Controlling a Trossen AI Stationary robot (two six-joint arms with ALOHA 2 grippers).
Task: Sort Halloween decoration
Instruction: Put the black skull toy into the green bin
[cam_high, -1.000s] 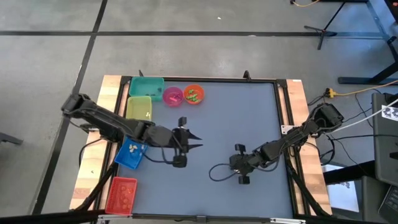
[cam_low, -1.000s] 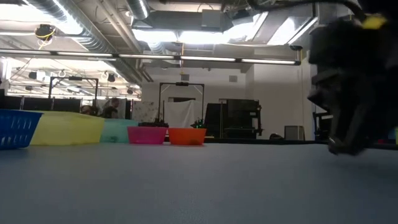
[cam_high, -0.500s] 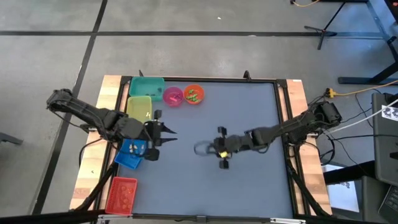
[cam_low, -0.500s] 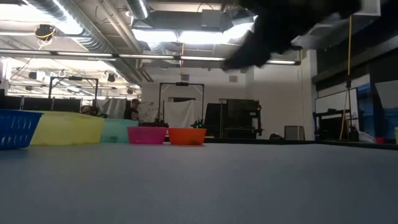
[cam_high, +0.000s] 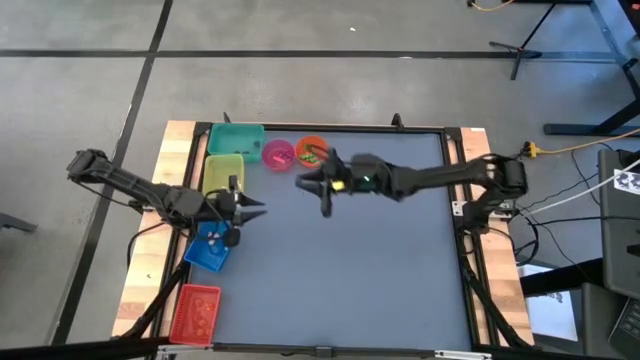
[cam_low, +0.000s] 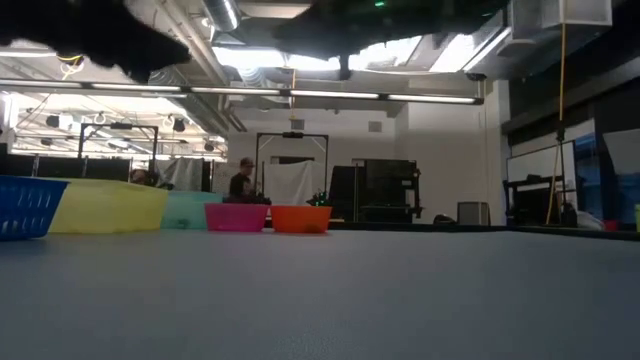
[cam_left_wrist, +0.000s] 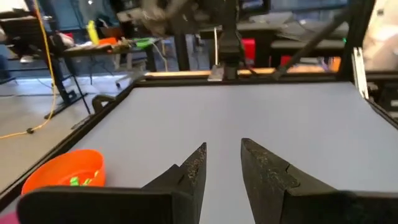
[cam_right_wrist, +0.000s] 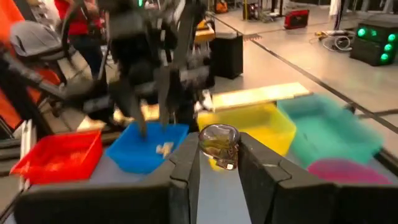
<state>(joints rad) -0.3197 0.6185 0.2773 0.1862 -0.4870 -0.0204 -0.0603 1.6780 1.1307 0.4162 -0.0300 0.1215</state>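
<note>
Bins line the left edge of the surface (cam_high: 380, 280): a red bin (cam_high: 195, 312) at the near left corner, a blue bin (cam_high: 207, 250) farther in with a few pale trinkets (cam_right_wrist: 164, 149) inside, then a yellow bin (cam_high: 222, 172) and a teal bin (cam_high: 235, 138) at the far left corner. The left gripper (cam_high: 255, 207) hangs just beside the blue bin, over the surface near its left edge; in the left wrist view its fingers (cam_left_wrist: 194, 167) stand slightly spread with nothing between them. Along the far edge, next to the teal bin, sit a pink bowl (cam_high: 277, 154) and an orange bowl (cam_high: 311, 150) holding green trinkets (cam_left_wrist: 79, 181). The right gripper (cam_high: 305, 181) reaches across to the far edge, just beside the orange bowl. Its fingers (cam_right_wrist: 186, 163) pinch a small clear, skull-like decoration (cam_right_wrist: 219, 144), held above the surface. In the low view, a person (cam_low: 240, 180) stands far off in the room behind the bowls.
</note>
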